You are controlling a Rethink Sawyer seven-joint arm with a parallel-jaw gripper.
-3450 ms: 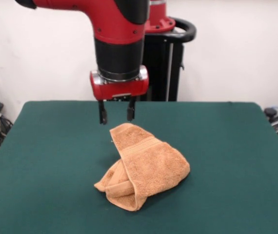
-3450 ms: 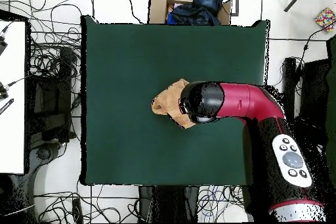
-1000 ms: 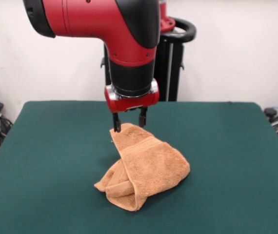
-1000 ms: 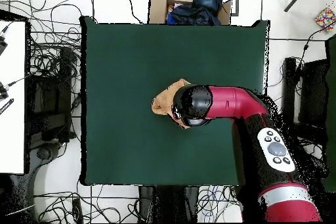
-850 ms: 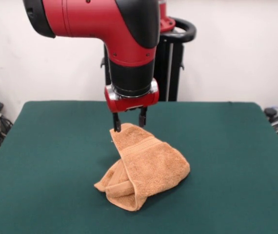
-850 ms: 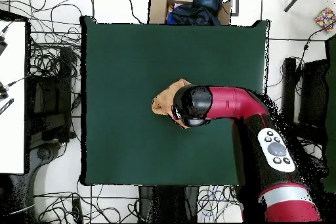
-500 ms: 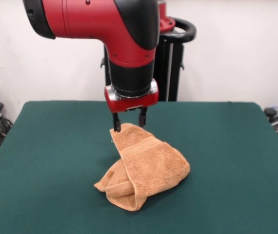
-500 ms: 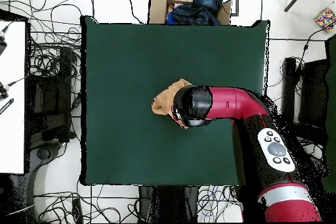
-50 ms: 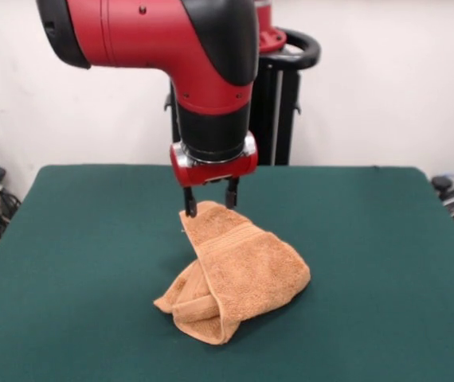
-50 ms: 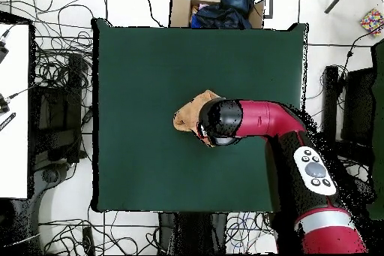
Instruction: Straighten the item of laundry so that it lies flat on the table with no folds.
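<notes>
Beyond the table's far edge in my overhead view I see an open cardboard box [image 10: 196, 7] holding a heap of dark blue cloth [image 10: 227, 7]. On the green table [image 9: 68, 239] the orange-tan towel [image 9: 235, 274] lies bunched and folded near the middle, its raised far corner directly under my gripper [image 9: 209, 200]. From the front I see the gripper's two dark fingers [image 9: 189, 201] spread apart, straddling that top corner with their tips at the cloth, not pinched shut on it.
</notes>
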